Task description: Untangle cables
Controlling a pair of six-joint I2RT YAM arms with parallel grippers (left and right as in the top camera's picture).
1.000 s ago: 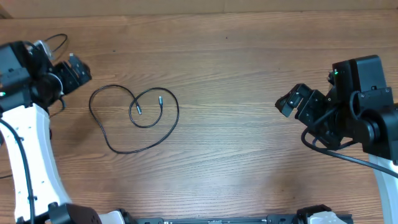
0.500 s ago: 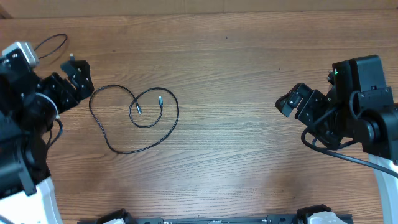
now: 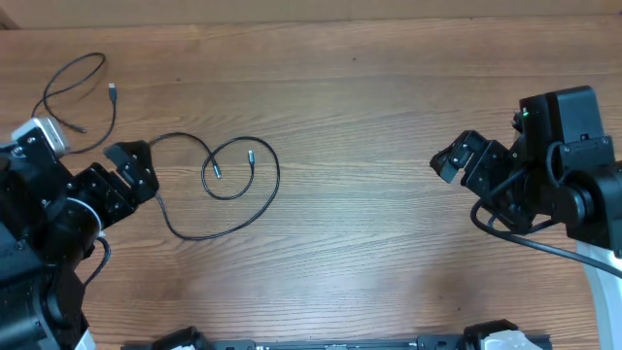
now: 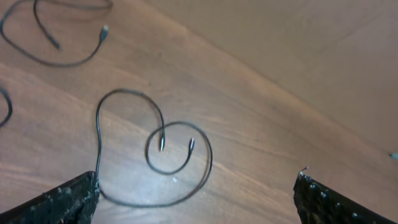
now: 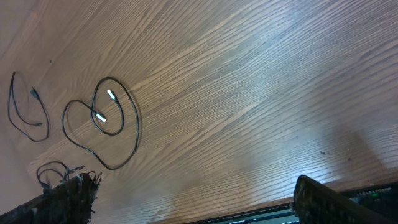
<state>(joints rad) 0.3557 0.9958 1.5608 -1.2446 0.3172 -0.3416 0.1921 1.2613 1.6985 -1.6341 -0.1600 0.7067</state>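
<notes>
A thin black cable [image 3: 255, 202] lies on the wooden table in a heart-shaped loop, its two silver tips inside the loop. It also shows in the left wrist view [image 4: 99, 143] and the right wrist view [image 5: 132, 134]. A second cable [image 3: 70, 76] lies loosely curved at the far left; it shows in the left wrist view [image 4: 68, 62]. A third small coil [image 5: 55, 168] shows in the right wrist view only. My left gripper [image 3: 141, 167] is open and empty at the looped cable's left edge. My right gripper [image 3: 449, 165] is open and empty, far to the right.
The wooden table [image 3: 369, 117] stretches between the two arms. A thicker black wire [image 3: 525, 238] hangs from the right arm. The table's far edge [image 3: 321, 17] runs along the top.
My left arm has swung toward the table's near edge, uncovering the far-left cable and bringing its gripper to the looped cable's left edge. The cables and the right arm have not moved.
</notes>
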